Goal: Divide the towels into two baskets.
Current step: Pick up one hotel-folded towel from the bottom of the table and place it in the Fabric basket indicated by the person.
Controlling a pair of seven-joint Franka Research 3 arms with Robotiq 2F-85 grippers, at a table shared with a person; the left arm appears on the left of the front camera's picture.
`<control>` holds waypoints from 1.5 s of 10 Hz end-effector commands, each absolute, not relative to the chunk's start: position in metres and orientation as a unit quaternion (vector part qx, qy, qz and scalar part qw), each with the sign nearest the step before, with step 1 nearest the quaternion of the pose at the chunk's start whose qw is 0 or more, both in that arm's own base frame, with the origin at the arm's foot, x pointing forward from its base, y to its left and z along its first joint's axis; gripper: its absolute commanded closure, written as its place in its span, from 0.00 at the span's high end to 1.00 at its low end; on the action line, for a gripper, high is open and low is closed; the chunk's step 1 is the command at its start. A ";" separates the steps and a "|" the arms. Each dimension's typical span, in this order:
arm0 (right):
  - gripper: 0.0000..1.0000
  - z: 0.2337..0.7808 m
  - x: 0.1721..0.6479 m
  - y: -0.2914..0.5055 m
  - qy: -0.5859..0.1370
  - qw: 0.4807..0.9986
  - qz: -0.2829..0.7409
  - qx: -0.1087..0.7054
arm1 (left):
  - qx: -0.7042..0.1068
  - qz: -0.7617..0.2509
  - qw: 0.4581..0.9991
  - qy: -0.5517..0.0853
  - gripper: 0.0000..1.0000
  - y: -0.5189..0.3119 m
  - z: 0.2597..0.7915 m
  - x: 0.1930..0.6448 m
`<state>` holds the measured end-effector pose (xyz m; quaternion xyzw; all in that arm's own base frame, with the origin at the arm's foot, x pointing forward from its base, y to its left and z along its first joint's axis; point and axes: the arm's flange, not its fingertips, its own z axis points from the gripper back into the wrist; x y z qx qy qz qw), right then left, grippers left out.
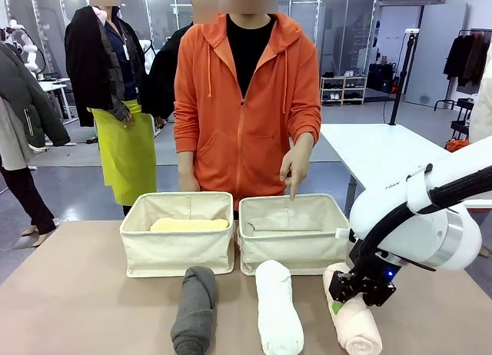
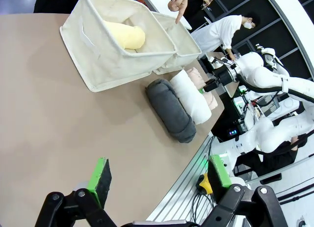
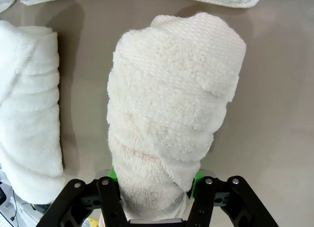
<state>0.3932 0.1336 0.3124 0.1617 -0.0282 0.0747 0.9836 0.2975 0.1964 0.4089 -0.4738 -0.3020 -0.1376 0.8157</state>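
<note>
Front view: on the table (image 1: 77, 309) the left basket (image 1: 173, 257) holds the yellow towel (image 1: 189, 225), the right basket (image 1: 292, 255), pointed at by the person's hand (image 1: 296, 164), looks empty, the grey towel (image 1: 194, 309) and white towel (image 1: 278, 309) lie in front, the right gripper (image 1: 336, 305) is clenched around the pink towel (image 1: 360, 328), so lifting it over a rim seems next, and the left gripper (image 2: 159, 174) is released.

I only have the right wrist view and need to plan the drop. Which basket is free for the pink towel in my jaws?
Observer: The right basket, just behind your pink towel, shows no towel inside.
Operator: And the other one?
Observer: The left basket already holds the yellow towel.
Operator: Any cue from the person?
Observer: The person's hand points a finger down into the right basket.
</note>
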 end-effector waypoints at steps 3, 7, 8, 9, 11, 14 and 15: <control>0.10 0.340 0.354 0.137 -0.040 0.985 0.089 0.145 | -0.478 -0.143 0.809 -0.309 1.00 0.198 0.411 0.295; 0.10 0.432 0.339 0.163 -0.058 0.959 0.268 0.071 | -0.478 -0.143 0.809 -0.309 1.00 0.198 0.411 0.295; 0.10 0.446 0.338 0.170 -0.066 0.954 0.287 0.063 | -0.478 -0.143 0.809 -0.309 1.00 0.198 0.411 0.295; 0.10 0.454 0.336 0.175 -0.082 0.954 0.282 0.068 | -0.478 -0.143 0.809 -0.309 1.00 0.198 0.411 0.295; 0.10 0.451 0.333 0.172 -0.067 0.957 0.276 0.064 | -0.478 -0.143 0.809 -0.309 1.00 0.198 0.411 0.295; 0.10 0.451 0.333 0.172 -0.067 0.957 0.276 0.064 | -0.478 -0.143 0.809 -0.309 1.00 0.198 0.411 0.295; 0.10 0.451 0.333 0.172 -0.067 0.957 0.276 0.064 | -0.478 -0.143 0.809 -0.309 1.00 0.198 0.411 0.295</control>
